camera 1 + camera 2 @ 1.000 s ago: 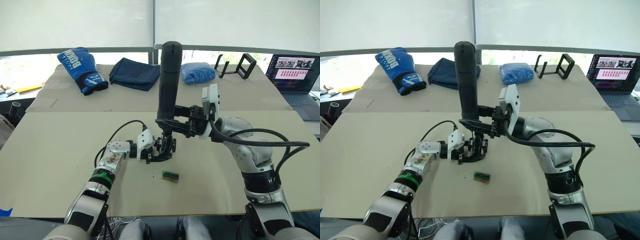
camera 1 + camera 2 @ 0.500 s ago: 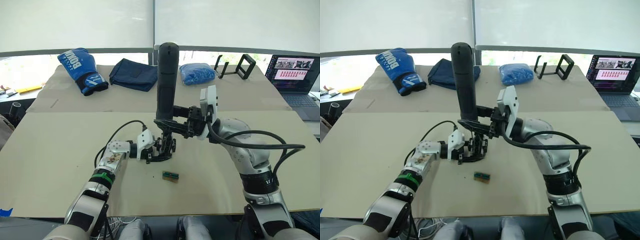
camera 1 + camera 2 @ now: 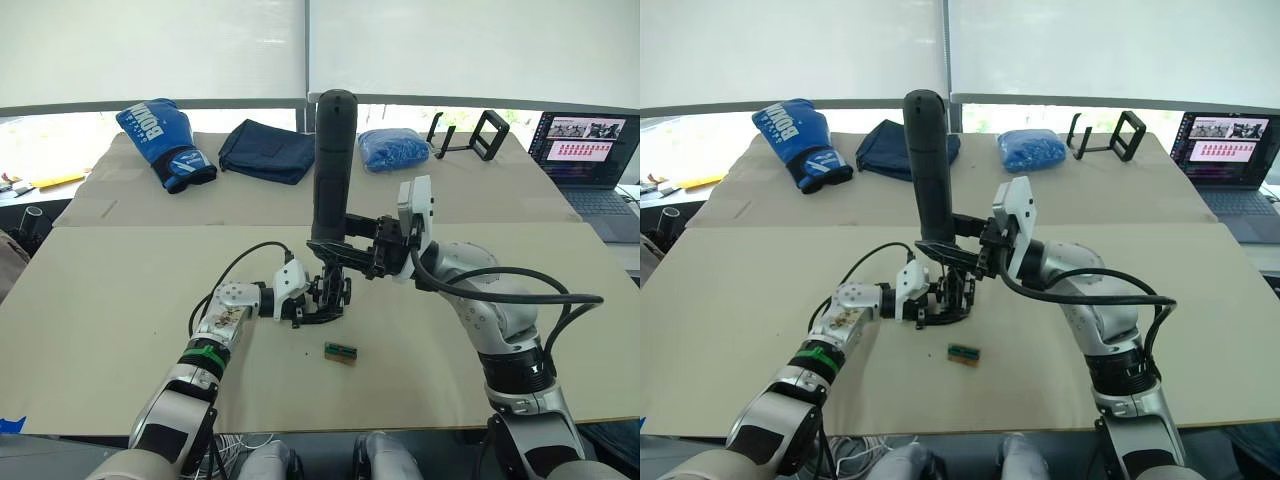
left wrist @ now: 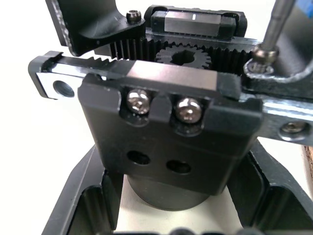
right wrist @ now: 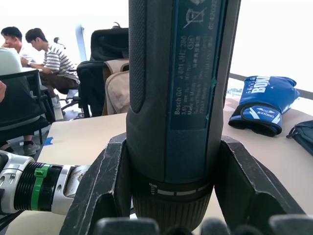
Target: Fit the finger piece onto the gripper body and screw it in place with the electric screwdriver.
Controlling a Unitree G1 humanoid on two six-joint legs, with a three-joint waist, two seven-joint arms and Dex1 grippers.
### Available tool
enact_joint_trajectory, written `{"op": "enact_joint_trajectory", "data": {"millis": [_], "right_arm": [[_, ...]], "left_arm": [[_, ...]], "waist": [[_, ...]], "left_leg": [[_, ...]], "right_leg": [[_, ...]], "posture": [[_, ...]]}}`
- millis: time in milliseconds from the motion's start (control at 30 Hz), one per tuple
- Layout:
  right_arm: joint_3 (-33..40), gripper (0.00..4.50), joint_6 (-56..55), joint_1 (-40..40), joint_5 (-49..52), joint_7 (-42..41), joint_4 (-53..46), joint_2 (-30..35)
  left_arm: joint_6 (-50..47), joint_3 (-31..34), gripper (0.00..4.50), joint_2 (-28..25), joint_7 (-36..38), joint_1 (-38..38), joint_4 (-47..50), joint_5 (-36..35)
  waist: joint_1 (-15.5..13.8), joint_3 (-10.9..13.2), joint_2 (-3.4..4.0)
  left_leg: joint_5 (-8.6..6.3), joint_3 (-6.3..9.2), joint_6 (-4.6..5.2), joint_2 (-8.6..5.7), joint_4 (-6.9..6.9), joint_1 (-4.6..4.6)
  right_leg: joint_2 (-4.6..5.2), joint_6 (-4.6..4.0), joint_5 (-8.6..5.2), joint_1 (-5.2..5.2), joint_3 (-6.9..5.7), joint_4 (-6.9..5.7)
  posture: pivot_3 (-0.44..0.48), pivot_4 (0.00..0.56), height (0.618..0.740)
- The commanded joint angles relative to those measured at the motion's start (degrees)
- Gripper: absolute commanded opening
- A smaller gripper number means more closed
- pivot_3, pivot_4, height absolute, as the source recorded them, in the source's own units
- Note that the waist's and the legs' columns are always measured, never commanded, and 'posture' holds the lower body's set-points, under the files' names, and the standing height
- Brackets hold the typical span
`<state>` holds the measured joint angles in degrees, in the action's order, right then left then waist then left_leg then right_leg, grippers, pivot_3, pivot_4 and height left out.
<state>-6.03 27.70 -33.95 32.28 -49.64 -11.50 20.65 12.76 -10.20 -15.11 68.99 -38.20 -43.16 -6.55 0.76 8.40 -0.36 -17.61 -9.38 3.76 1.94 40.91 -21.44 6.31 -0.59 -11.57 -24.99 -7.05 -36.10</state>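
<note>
The gripper body point(image 3: 325, 297) sits on the table's middle, and my left gripper point(image 3: 303, 301) is shut on its round drum base point(image 4: 166, 193). My right gripper point(image 3: 347, 251) is shut on the electric screwdriver point(image 3: 331, 160), which stands nearly upright over the body. Its thin metal bit point(image 4: 278, 22) comes down onto a screw point(image 4: 259, 66) on the body's toothed rail. The finger piece point(image 4: 293, 81) appears to lie on that rail beside the screw. In the right wrist view the screwdriver's barrel point(image 5: 176, 98) sits between the two fingers point(image 5: 102, 186).
A small green-and-brown block point(image 3: 341, 352) lies just in front of the body. Along the far table lie a blue boxing glove point(image 3: 160, 135), a dark blue cloth point(image 3: 268, 146), a blue bag point(image 3: 396, 146) and black stands point(image 3: 480, 132). A laptop point(image 3: 590, 150) is far right. People sit beyond point(image 5: 44, 54).
The screwdriver's top has leaned slightly to the left and my right forearm has shifted a little with it. The left gripper and the gripper body have stayed put.
</note>
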Motion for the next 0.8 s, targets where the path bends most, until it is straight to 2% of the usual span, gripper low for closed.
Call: {"op": "enact_joint_trajectory", "data": {"millis": [33,467,800], "right_arm": [[-4.57,1.93,3.34,2.85,-2.36,0.01,2.12,0.19],[-4.36,1.93,2.81,2.60,-2.55,-0.92,1.43,0.86],[-2.21,1.93,3.40,-2.04,-0.21,-1.74,-1.87,1.30]], "left_arm": [[0.37,-0.03,2.36,0.38,-0.15,-0.34,-0.14,0.31],[0.31,-0.17,2.36,0.47,-0.21,-0.13,-0.08,0.42],[0.25,-0.18,2.36,0.67,-0.76,0.09,-0.31,0.64]], "waist": [[-0.01,-0.03,0.00],[-0.02,-0.09,-0.02],[-0.05,-0.09,-0.03]], "left_leg": [[0.00,0.00,0.00,0.00,-0.01,0.02],[-0.01,0.03,0.01,0.00,-0.03,0.04],[-0.02,0.04,0.04,0.00,-0.05,-0.02]], "right_leg": [[0.01,0.00,0.00,0.01,0.00,0.00],[0.07,0.00,0.00,0.02,0.00,0.00],[0.12,-0.01,0.00,-0.03,-0.01,0.01]], "posture": [[0.000,0.150,0.740],[0.000,0.150,0.740],[0.000,0.150,0.740]]}}
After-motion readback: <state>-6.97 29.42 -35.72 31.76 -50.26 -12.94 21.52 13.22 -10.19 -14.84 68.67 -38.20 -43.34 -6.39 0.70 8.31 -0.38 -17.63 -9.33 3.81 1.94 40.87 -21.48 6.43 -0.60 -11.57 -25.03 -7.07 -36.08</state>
